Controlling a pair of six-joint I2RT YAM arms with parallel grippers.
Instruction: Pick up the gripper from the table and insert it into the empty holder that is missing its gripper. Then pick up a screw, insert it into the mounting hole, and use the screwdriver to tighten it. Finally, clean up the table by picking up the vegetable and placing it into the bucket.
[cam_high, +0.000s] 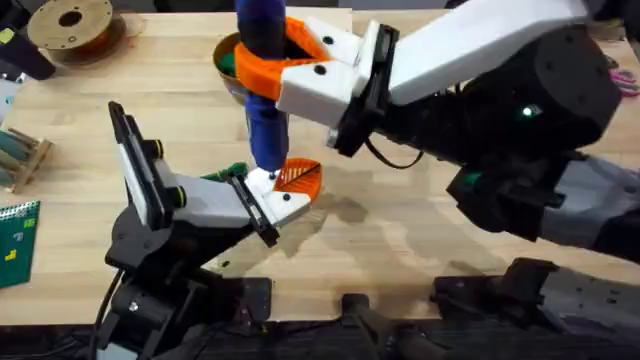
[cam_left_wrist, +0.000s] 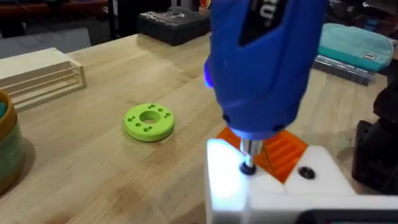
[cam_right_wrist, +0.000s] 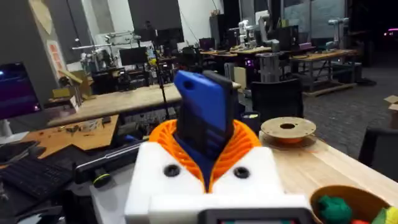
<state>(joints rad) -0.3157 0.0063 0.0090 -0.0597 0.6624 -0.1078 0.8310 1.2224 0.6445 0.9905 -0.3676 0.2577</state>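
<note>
1. We see the right gripper's (cam_high: 300, 62) fingers pinching the screwdriver (cam_high: 264, 100) upright.
2. Below them, its bit meets the holder (cam_left_wrist: 273, 186), beside the gripper (cam_high: 298, 177).
3. We see the left gripper closed.

The blue pen-shaped electric screwdriver (cam_high: 264, 75) stands upright near the table's middle, clamped in the right arm's white-and-orange gripper (cam_high: 300, 62), its thin metal bit down on the white angular plastic holder (cam_high: 272, 190). The small orange ribbed wedge gripper (cam_high: 298, 176) sits in that holder, just right of the bit. Behind the screwdriver stands the short round tin bucket (cam_high: 228, 58) (with something in it). A flat ring disc (cam_left_wrist: 149, 121) lies beside the holder, apart from it.
</note>
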